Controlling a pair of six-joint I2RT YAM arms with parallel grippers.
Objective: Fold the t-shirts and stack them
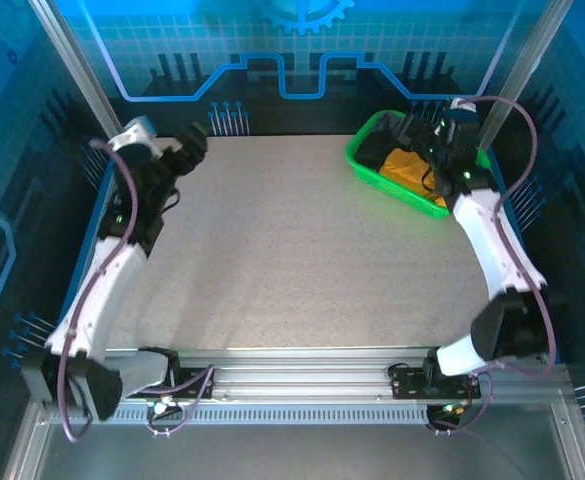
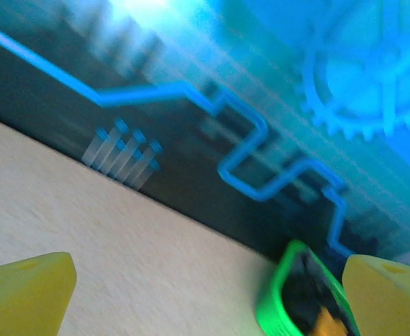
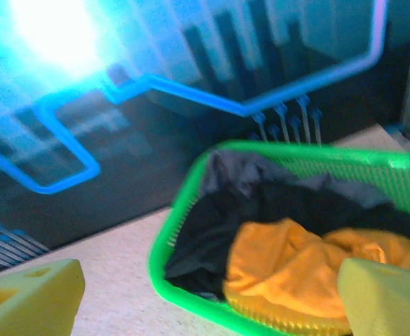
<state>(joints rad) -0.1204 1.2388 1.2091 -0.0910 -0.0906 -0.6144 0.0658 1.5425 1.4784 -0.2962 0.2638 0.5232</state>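
The crumpled bright orange-yellow fabric t-shirt and the black fabric t-shirts are being held, heaped together, in the green plastic mesh basket at the far right corner of the table. The right tool is being poised over that basket, its yellow fingers spread wide and gripping nothing — the orange-yellow shirt is lying just below and ahead, bundled with no clear long axis. The left tool, also spread open and empty, is being held near the far left edge, well apart from the basket — so the right arm is judged nearer.
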